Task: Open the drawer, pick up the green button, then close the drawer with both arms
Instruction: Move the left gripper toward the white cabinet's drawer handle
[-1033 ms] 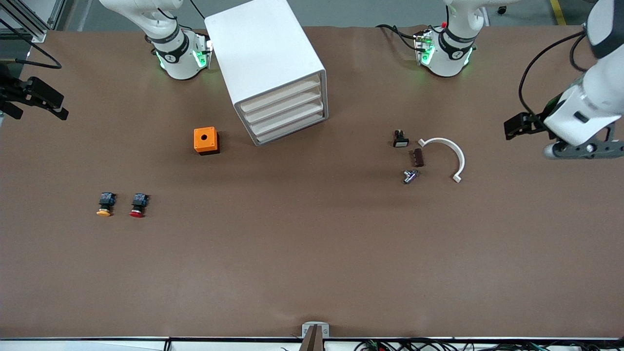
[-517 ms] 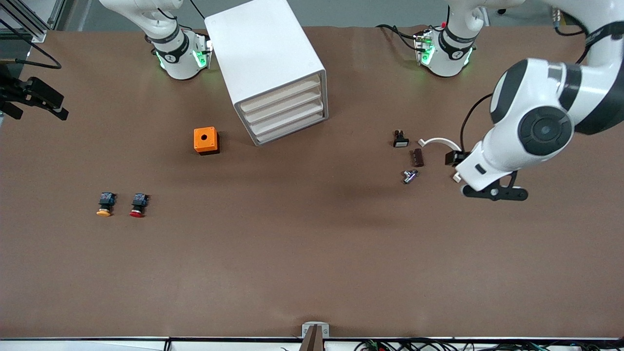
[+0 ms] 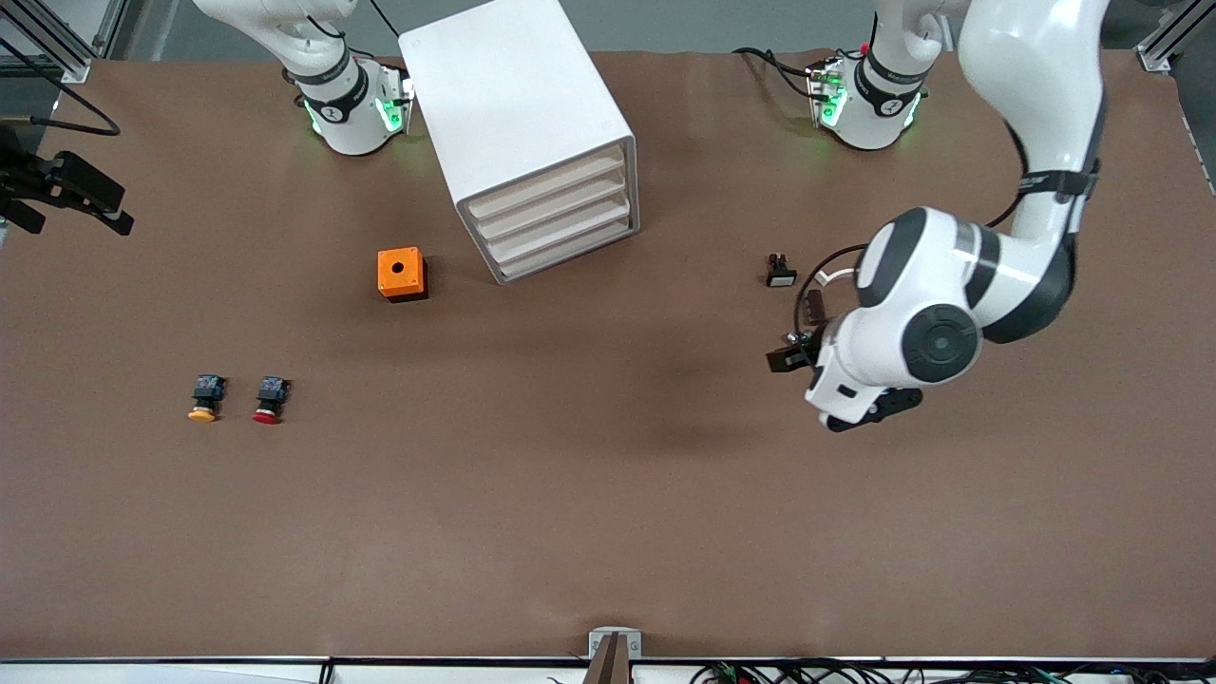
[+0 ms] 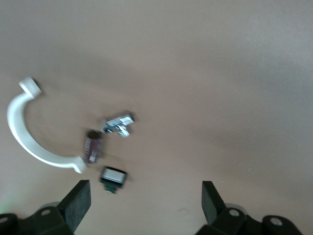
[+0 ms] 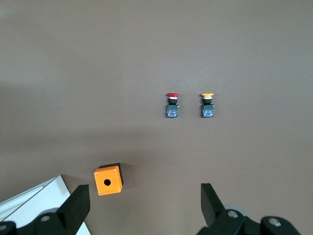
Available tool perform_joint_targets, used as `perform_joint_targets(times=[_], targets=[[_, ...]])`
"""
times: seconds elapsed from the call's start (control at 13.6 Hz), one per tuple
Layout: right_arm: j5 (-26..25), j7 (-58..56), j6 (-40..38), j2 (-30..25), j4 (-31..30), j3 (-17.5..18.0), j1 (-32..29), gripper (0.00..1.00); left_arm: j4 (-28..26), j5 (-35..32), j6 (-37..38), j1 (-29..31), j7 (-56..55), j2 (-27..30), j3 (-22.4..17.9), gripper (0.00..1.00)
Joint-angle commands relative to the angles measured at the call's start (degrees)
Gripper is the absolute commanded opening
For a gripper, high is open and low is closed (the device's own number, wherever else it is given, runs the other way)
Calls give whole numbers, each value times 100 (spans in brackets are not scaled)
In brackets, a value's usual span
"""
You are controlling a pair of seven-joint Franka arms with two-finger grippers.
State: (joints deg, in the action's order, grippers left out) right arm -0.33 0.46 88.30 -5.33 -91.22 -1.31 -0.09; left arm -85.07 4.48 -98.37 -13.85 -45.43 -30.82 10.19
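Note:
The white cabinet (image 3: 518, 114) stands between the arms' bases, and its corner shows in the right wrist view (image 5: 29, 203). All three cream drawer fronts (image 3: 556, 217) are shut. The green-capped button is hidden from every view. My left gripper (image 3: 869, 407) hangs over the table by a cluster of small parts. In the left wrist view it (image 4: 144, 196) is open and empty. My right gripper is at the left edge of the front view. In the right wrist view it (image 5: 144, 196) is open and empty, high over the orange box (image 5: 108, 179).
The orange box (image 3: 401, 274) sits beside the cabinet. An orange-capped button (image 3: 203, 399) and a red-capped one (image 3: 270, 400) lie toward the right arm's end. Under the left arm lie a white arc (image 4: 29, 137), a brown piece (image 4: 93, 147), a metal piece (image 4: 120, 123) and a white-faced part (image 4: 113, 177).
My left arm has swung in from its end of the table, and it now covers part of the small parts. The right arm and the drawers have not moved.

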Motion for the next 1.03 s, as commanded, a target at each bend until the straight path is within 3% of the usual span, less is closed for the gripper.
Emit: perform_joint_targets(times=[0.0, 0.37, 0.74, 0.96], targets=[[-81, 68, -41, 76, 131, 17, 9, 100, 368, 123, 46, -362, -1331, -389, -26, 100], [-72, 77, -41, 76, 131, 17, 0, 100, 518, 869, -68, -566, -2854, -733, -26, 100], [-81, 69, -50, 76, 175, 17, 1, 100, 518, 1441, -68, -636, -5333, -961, -17, 100], [-81, 68, -41, 76, 184, 17, 0, 100, 509, 2511, -68, -697, -5992, -1163, -26, 100]])
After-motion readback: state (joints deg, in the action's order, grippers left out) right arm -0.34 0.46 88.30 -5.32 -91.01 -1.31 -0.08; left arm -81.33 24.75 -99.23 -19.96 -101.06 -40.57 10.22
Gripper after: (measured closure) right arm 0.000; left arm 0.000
